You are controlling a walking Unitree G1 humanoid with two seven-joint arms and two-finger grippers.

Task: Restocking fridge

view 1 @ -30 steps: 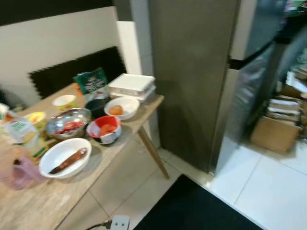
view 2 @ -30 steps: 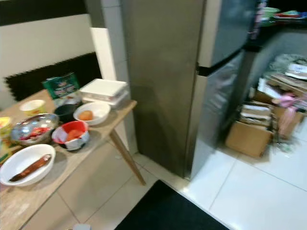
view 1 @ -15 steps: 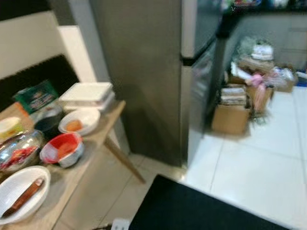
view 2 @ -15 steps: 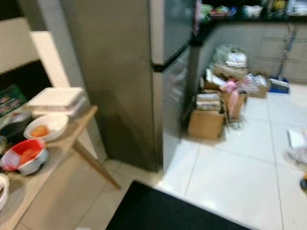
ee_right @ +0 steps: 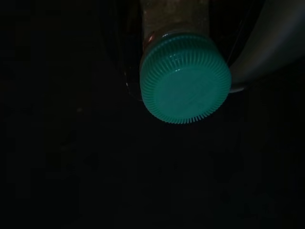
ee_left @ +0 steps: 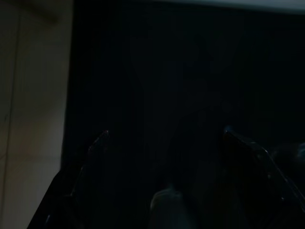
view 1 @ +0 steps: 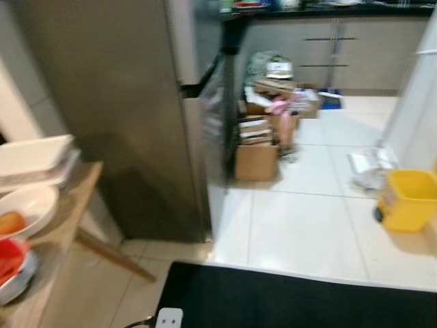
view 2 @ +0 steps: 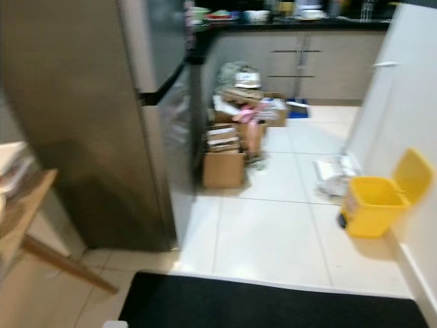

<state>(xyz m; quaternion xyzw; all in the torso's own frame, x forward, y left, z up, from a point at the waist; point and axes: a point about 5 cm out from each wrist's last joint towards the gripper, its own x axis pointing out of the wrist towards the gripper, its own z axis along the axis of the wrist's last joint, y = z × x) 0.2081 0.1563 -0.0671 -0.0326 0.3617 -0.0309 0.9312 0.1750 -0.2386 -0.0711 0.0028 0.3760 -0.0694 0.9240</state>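
The tall grey fridge (view 1: pixel 123 102) stands shut at the left, its two doors meeting at a dark seam (view 1: pixel 201 83). In the dark right wrist view, my right gripper (ee_right: pixel 182 57) is shut on a clear bottle with a ribbed teal cap (ee_right: pixel 185 83), the cap pointing at the camera. My left gripper (ee_left: pixel 164 136) hangs open over the black mat, its two fingers (ee_left: pixel 97 143) spread apart with nothing between them. A wooden table (view 1: pixel 72 215) at the far left carries a white bowl with an orange item (view 1: pixel 27 208), a red bowl (view 1: pixel 10 263) and stacked white boxes (view 1: pixel 34 157).
A black mat (view 1: pixel 293 301) lies on the floor in front, with the white top of my left gripper over its edge. Cardboard boxes and clutter (view 1: pixel 259 154) are piled past the fridge. A yellow bin (view 1: pixel 408 199) stands at the right on white tiles by a white wall.
The whole picture has swung right: the table slid to the left edge, the fridge and boxes moved left, and the yellow bin came into view. The views are blurred by motion.
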